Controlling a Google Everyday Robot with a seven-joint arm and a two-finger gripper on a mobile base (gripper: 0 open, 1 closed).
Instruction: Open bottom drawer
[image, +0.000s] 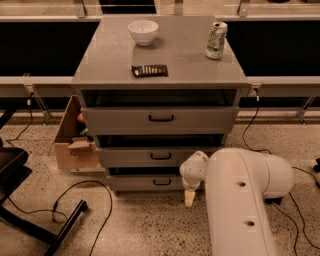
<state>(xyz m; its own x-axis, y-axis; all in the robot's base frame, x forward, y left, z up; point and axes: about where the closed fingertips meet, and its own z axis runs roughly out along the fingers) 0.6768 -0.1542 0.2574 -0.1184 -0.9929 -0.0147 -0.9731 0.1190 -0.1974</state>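
Since my end effector (189, 198) hangs right of the handle (162, 182) on the bottom drawer (140, 184), lowest under the front edge of the table (110, 60), and I cannot tell how open it is, I risk clamping air beside that bar.

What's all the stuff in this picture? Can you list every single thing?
grey metal cabinet: one, grey, centre of the view
low flat-fronted bottom drawer: one, grey with a small black handle, lowest in the cabinet
taller top drawer and middle drawer: two, grey, above it
round white bowl: one, white, cabinet top, back
green-and-white drink can: one, upright, cabinet top, back right
dark flat packet: one, black, cabinet top, front
open cardboard box: one, brown, floor left of the cabinet
black cables: several, on the floor
black stand legs: lower left
white robot arm: one, lower right
gripper: one, pale, pointing down before the bottom drawer's right end
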